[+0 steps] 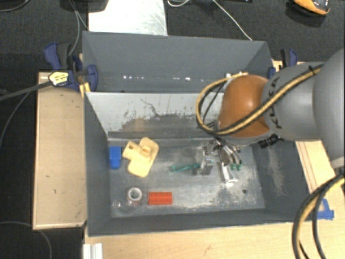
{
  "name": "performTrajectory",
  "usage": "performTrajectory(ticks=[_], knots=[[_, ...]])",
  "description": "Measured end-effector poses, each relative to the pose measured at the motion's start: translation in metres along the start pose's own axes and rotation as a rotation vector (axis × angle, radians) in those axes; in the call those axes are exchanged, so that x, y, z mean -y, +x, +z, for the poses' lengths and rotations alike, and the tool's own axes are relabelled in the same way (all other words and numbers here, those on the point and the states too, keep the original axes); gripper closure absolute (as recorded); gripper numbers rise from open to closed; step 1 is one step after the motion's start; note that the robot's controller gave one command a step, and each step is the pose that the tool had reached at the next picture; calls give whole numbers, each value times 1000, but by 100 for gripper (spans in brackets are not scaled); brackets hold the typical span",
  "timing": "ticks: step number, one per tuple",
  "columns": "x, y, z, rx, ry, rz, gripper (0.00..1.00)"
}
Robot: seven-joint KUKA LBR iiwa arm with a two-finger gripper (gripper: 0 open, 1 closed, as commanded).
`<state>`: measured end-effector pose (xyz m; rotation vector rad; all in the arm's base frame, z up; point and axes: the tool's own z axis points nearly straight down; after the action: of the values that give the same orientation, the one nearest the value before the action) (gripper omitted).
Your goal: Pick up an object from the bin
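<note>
My gripper [217,168] is low over the bin floor, right of the middle, under the orange wrist cover. Its two metal fingers stand apart, so it is open. A thin green stick-like thing [182,168] lies flat on the floor and runs left to right beneath the fingers; its left end pokes out to the left, and a small green end [236,167] shows on the right. The fingers stand on either side of a stretch of it, and I cannot tell whether they touch it.
At the bin's left lie a yellow plastic piece [140,155] and a small blue block [115,157]. Near the front left are a clear round cap [133,195] and a red block [159,198]. The arm reaches in from the right.
</note>
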<state>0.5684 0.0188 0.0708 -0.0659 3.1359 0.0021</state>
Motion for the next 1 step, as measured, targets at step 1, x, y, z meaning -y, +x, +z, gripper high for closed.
performTrajectory(ticks=[1], knots=[[2, 5, -106, 0, 0, -4, 100]])
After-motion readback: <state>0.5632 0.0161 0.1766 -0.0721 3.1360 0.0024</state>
